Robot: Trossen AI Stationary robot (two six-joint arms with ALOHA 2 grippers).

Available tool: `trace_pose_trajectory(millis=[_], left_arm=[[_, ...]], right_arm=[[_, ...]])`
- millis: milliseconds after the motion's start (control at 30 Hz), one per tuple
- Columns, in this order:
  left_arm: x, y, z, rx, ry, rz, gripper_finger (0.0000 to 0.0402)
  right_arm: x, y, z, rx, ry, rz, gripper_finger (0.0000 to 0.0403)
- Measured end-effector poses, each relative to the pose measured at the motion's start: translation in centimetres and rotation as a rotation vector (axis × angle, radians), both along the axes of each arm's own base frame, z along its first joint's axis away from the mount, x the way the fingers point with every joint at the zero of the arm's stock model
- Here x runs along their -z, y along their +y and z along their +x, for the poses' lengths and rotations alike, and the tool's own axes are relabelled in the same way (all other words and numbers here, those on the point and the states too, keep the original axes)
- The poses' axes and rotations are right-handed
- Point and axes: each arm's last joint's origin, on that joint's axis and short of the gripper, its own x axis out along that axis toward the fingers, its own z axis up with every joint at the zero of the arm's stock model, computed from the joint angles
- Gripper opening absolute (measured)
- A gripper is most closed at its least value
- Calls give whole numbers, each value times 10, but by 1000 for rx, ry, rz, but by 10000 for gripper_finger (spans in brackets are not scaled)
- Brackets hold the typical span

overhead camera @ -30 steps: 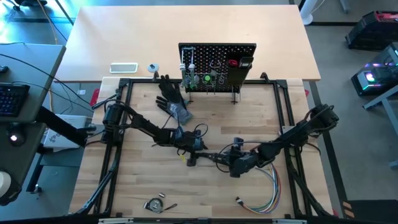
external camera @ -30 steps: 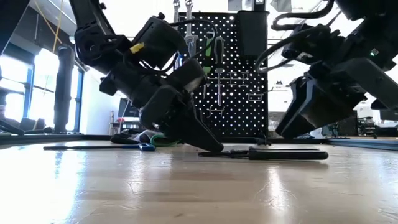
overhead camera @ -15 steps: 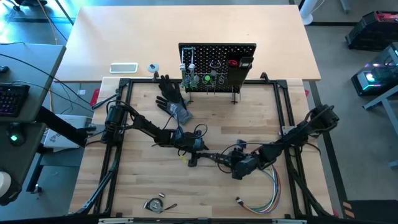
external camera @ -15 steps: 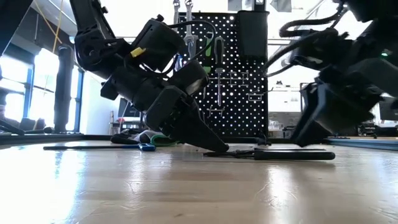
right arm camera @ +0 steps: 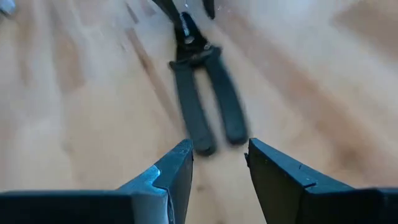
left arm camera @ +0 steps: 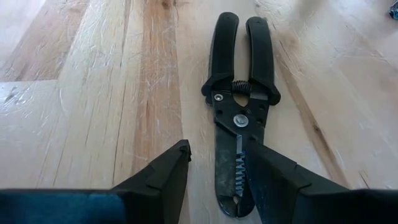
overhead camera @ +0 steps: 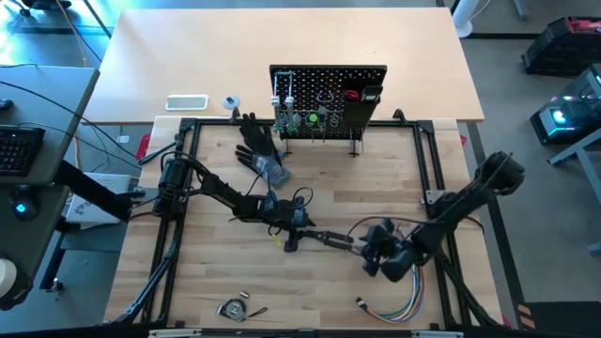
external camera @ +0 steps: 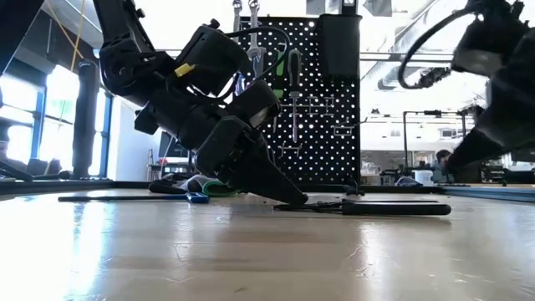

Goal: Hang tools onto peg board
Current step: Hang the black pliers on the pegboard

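Black-handled pliers [overhead camera: 329, 238] lie flat on the wooden table, jaw end toward the left. They also show in the low view [external camera: 393, 208]. My left gripper [overhead camera: 289, 238] is open, its fingers down at the table on either side of the pliers' jaw end [left arm camera: 229, 180]. My right gripper [overhead camera: 373, 252] is open and empty, a little beyond the handle ends [right arm camera: 205, 124]. The black peg board [overhead camera: 329, 94] stands upright at the far middle, with several tools hanging on it. My left gripper's open fingers straddle the pliers' jaw end [left arm camera: 231, 193], slanting down from the table's left and lying along the tool. One finger [left arm camera: 273, 180] overlaps the edge of the head, and I cannot tell whether it touches. The pliers lie flat on the table.
A black glove [overhead camera: 255, 141] lies left of the peg board. A bundle of coloured wires [overhead camera: 402, 299] lies near the front right. A small round metal item [overhead camera: 235, 308] lies at the front left. A black frame [overhead camera: 188, 127] borders the work area.
My right gripper has drawn back from over the pliers' handles toward the table's right and near edge, and has risen in the low view. The pliers stay flat on the table. My left gripper has kept its place at the jaw end.
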Motion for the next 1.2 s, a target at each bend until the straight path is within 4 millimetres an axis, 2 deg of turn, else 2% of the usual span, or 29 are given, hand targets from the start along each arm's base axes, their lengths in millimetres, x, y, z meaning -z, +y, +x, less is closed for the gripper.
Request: trace_pose_trajectory(millis=[233,367,467,767,1200], left_arm=[[0,0,0,1,-6,3,146],[0,0,0,-2,-6,1,146],[0,0,0,-3,-6,1,146],[0,1,1,-15,-20,-1,146],[0,2,1,-63,-23,34,146]], right_arm=[[29,-14,-17,133,-195,352,150],[41,-30,-26,211,-223,411,150],[43,-36,-25,214,-231,406,150],[44,-48,4,111,-128,415,150],[57,-35,64,-25,-57,375,147]])
